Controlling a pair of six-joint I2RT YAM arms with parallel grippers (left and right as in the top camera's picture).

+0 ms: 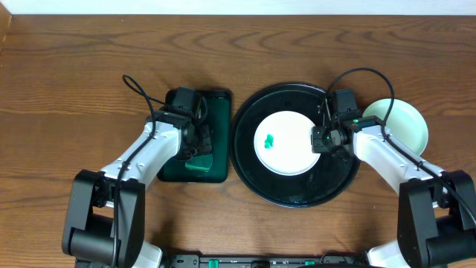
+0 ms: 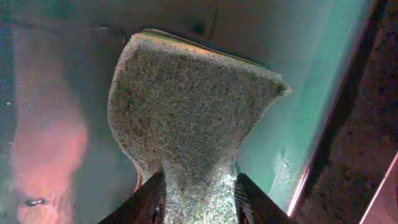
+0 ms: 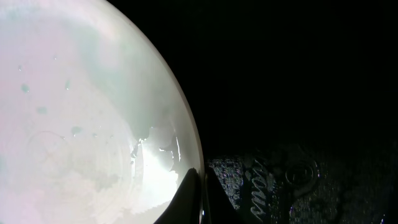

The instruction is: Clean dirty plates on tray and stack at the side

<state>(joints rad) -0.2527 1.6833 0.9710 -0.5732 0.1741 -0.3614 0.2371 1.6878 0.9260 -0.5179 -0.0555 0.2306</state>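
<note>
A white plate (image 1: 286, 156) with a small green smear (image 1: 268, 139) lies in the middle of the round black tray (image 1: 245, 160). My right gripper (image 1: 321, 139) is shut on its right rim; in the right wrist view the jaws (image 3: 200, 186) pinch the plate's (image 3: 81, 112) edge over the dark tray (image 3: 298, 180). A pale mint plate (image 1: 405, 123) rests on the table to the right of the tray. My left gripper (image 1: 196, 143) hangs over the rectangular green tray (image 1: 219, 112), part open with a green sponge (image 2: 193, 106) squeezed between its fingers (image 2: 146, 202).
The green tray (image 2: 311, 93) stands just left of the black tray, nearly touching it. Both arm bases sit at the table's front edge. Bare wooden table runs along the back and at the far left.
</note>
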